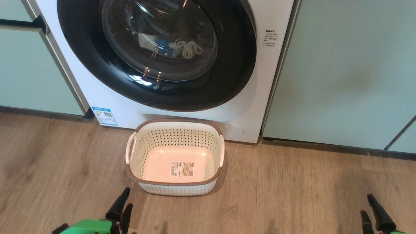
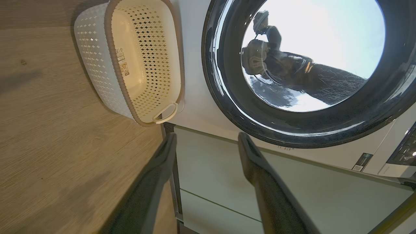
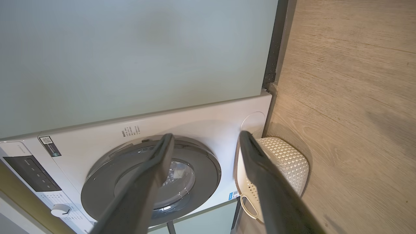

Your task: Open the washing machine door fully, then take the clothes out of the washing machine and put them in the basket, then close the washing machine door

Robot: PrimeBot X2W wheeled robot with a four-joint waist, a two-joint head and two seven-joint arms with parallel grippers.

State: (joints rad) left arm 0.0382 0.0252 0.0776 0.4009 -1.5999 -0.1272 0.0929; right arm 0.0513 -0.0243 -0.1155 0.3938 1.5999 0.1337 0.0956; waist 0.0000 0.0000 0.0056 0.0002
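The washing machine (image 1: 274,81) stands white between cabinets, with its round black-ringed washing machine door (image 1: 230,68) lying against the front. Through the glass I see the clothes (image 1: 177,48), blue, white and a cream knit piece. The cream basket (image 1: 177,189) with a brown rim sits empty on the floor right below the door, a label on its bottom. My left gripper (image 1: 126,199) hovers open near the basket's front left corner. My right gripper (image 1: 366,204) is open far to the right, over bare floor. The wrist views show both pairs of fingers (image 2: 162,156) (image 3: 260,156) spread with nothing between them.
Pale green cabinets (image 1: 341,71) flank the machine on both sides, the left one (image 1: 29,74) set close to it. Wood-look floor (image 1: 292,188) stretches in front. A blue-white sticker (image 1: 104,116) marks the machine's lower left, and its control panel (image 3: 32,174) has a dial.
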